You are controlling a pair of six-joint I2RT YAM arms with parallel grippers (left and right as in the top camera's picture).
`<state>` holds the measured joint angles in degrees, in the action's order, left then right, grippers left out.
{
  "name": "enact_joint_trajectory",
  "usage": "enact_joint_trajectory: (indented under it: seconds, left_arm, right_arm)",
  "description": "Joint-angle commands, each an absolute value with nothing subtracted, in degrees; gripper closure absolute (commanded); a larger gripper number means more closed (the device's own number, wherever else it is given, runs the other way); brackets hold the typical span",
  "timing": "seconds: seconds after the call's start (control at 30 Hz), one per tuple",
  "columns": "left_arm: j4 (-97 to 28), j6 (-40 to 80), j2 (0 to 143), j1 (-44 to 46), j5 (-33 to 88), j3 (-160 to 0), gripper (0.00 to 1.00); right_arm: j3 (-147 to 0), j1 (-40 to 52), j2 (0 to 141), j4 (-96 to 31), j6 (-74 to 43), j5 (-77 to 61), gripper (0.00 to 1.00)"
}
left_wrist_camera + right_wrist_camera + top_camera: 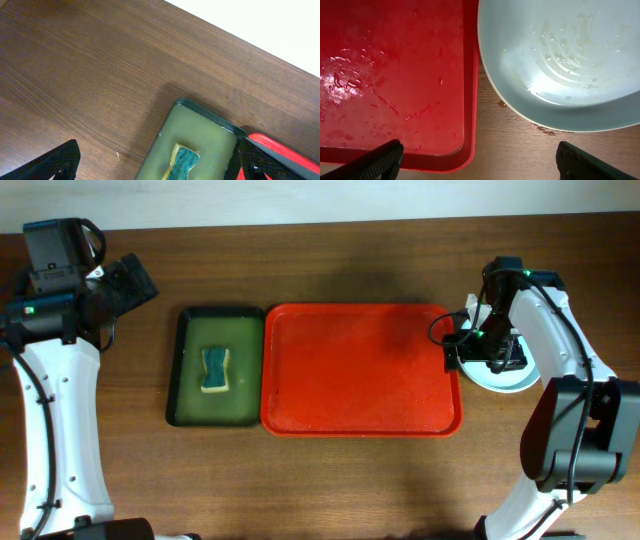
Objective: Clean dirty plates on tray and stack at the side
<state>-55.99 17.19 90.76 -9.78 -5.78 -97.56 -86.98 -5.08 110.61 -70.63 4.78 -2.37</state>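
Note:
The red-orange tray (360, 370) lies mid-table with nothing on it; its wet floor (395, 75) fills the left of the right wrist view. The plates sit stacked on the table just right of the tray (512, 383). The top plate (560, 50) is pale blue and wet, and a paler rim shows under its edge. My right gripper (485, 355) hovers open over the gap between tray and stack (480, 150), holding nothing. My left gripper (140, 280) is open at the far left (159, 145), empty, above the wood near the green tray.
A narrow dark green tray (185, 380) holding yellowish liquid lies against the red tray's left side, its rim (210, 114) in the left wrist view. A yellow-and-teal sponge (214, 370) lies in it (182, 161). Bare wooden table surrounds both trays.

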Motion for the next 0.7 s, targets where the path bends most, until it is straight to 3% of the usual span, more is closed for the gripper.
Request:
enact_joint_trajectory:
  seconds: [0.0, 0.27, 0.37, 0.5, 0.67]
  left_arm:
    - [-55.88, 17.78, 90.98, -9.82, -5.34, -97.76, 0.01]
    - [-55.88, 17.78, 90.98, -9.82, -5.34, -97.76, 0.01]
    - [-55.88, 17.78, 90.98, -9.82, -5.34, -97.76, 0.01]
    - [-55.88, 17.78, 90.98, -9.82, -5.34, -97.76, 0.01]
    - [-55.88, 17.78, 90.98, -9.82, -5.34, -97.76, 0.01]
  right_arm:
    - [-86.67, -4.78, 103.83, -70.65, 5.17, -1.45, 0.01]
    - [-86.67, -4.4, 65.12, -70.7, 5.17, -1.45, 0.01]
    - [-86.67, 5.78, 50.0, -70.7, 9.23, 6.26, 0.01]
    - [-86.28, 8.62, 34.44, -70.7, 9.21, 6.66, 0.01]
    - [-75.4, 8.62, 10.87, -70.46, 9.19, 4.93, 0.01]
